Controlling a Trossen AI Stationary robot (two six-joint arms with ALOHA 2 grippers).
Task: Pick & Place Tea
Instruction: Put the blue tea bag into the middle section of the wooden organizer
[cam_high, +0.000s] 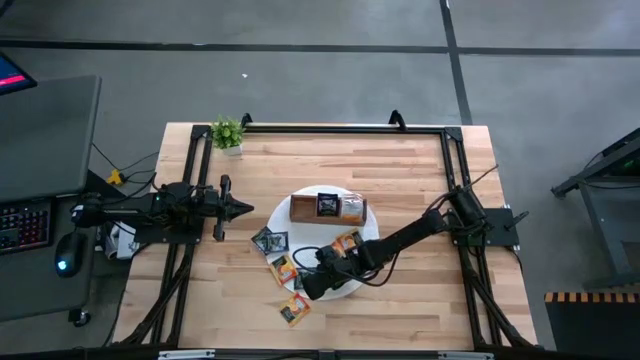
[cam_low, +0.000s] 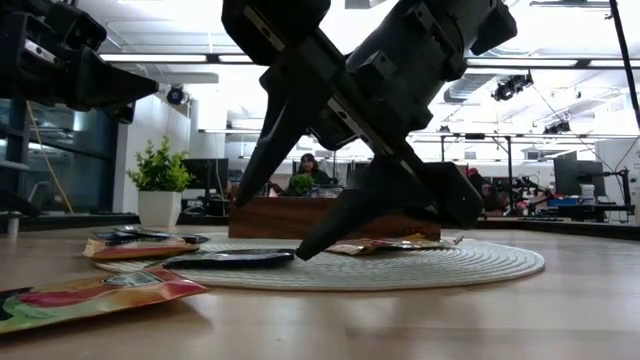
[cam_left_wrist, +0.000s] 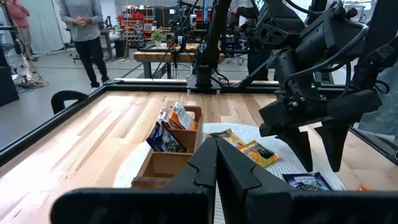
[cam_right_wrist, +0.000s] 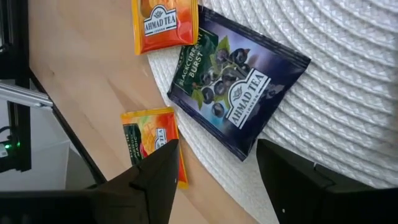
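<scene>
A dark blackcurrant tea sachet (cam_right_wrist: 239, 93) lies flat on the near-left rim of the round white mat (cam_high: 368, 225). My right gripper (cam_right_wrist: 217, 177) hangs open over it, slanting down, with one finger on each side of its nearest corner. Loose orange sachets lie on the wood beside it (cam_right_wrist: 152, 146) and at the mat's edge (cam_right_wrist: 165, 25). Another lies near the table's front (cam_high: 295, 308), and a dark one (cam_high: 268, 240) sits left of the mat. The wooden box (cam_high: 328, 207) on the mat holds several sachets. My left gripper (cam_left_wrist: 216, 152) waits shut at the table's left. My right gripper has one fingertip (cam_low: 305, 248) down at the level of the mat, right by the dark sachet's edge (cam_low: 285, 256). I cannot tell whether it touches the sachet. The other finger (cam_low: 255, 175) stands clear above.
A small potted plant (cam_high: 228, 135) stands at the far left corner. A black frame (cam_high: 340, 127) runs around the table's edges. There is bare wood to the right of the mat. A person (cam_left_wrist: 87, 31) stands in the room beyond the table.
</scene>
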